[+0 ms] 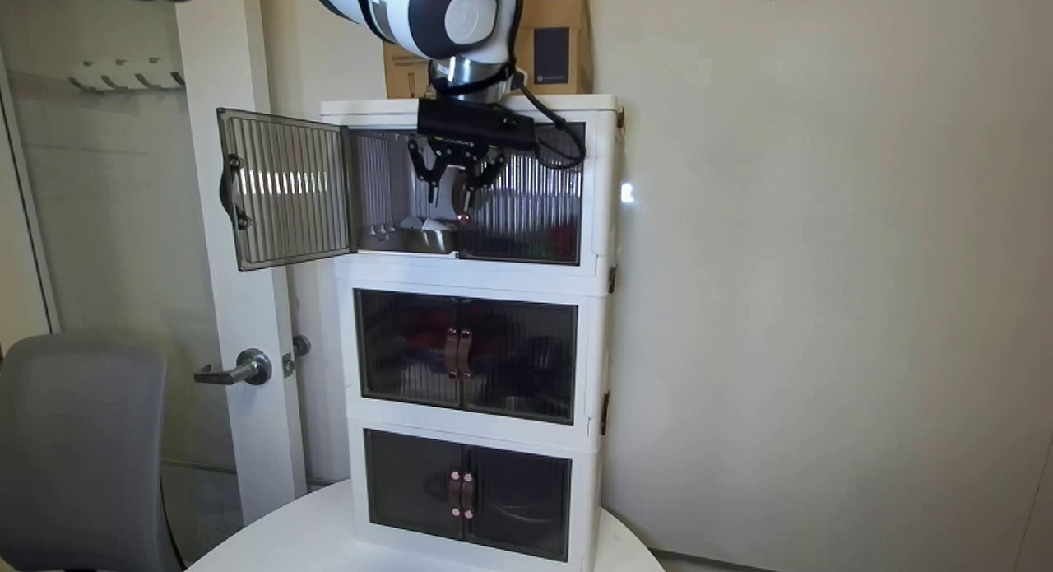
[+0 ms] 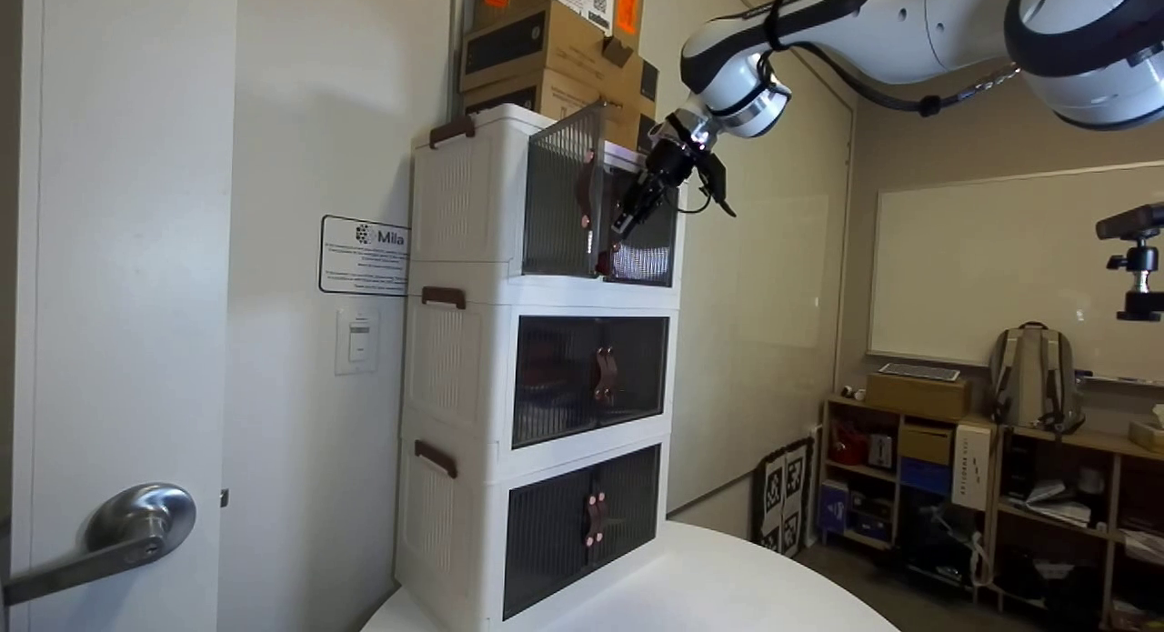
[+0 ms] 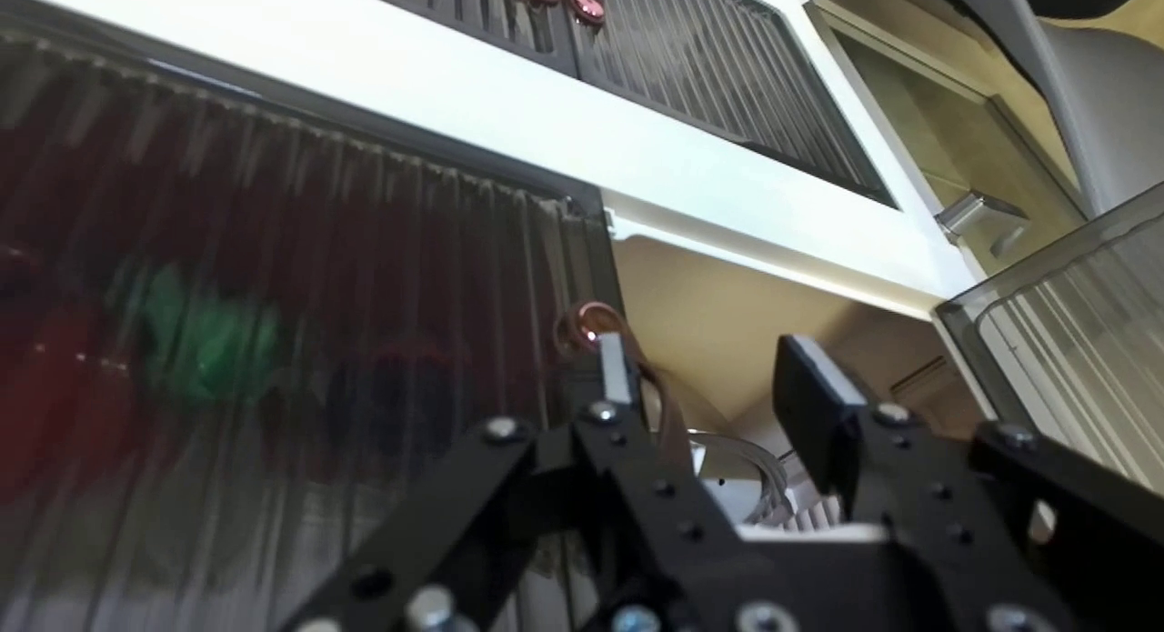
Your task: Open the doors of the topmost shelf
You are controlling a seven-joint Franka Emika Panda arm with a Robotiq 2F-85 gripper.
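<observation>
The gripper (image 3: 716, 368) hangs there with its jaws apart, right by the reddish-brown handle (image 3: 673, 426) of the closed door (image 3: 318, 332), while the open door (image 1: 288, 192) stands wide on the topmost shelf (image 1: 535, 276), high over the white table (image 1: 280, 535).

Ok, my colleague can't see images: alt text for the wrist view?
The open gripper is by the brown handle of a closed ribbed door, contact unclear; the other door, at picture right, stands open, baring a beige interior.
</observation>
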